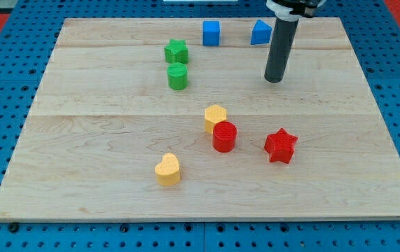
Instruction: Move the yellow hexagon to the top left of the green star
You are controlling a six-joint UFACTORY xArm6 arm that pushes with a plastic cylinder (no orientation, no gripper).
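Observation:
The yellow hexagon (214, 117) lies near the board's middle, touching the red cylinder (224, 136) at its lower right. The green star (176, 51) sits toward the view's top, left of centre, with the green cylinder (178, 76) just below it. My tip (274, 79) is at the view's upper right, well to the right of the green blocks and above and right of the yellow hexagon, touching no block.
A blue cube (211, 33) and a second blue block (260, 33) sit at the view's top, the latter just left of the rod. A red star (281, 145) is right of the red cylinder. A yellow heart (167, 169) lies lower left of centre.

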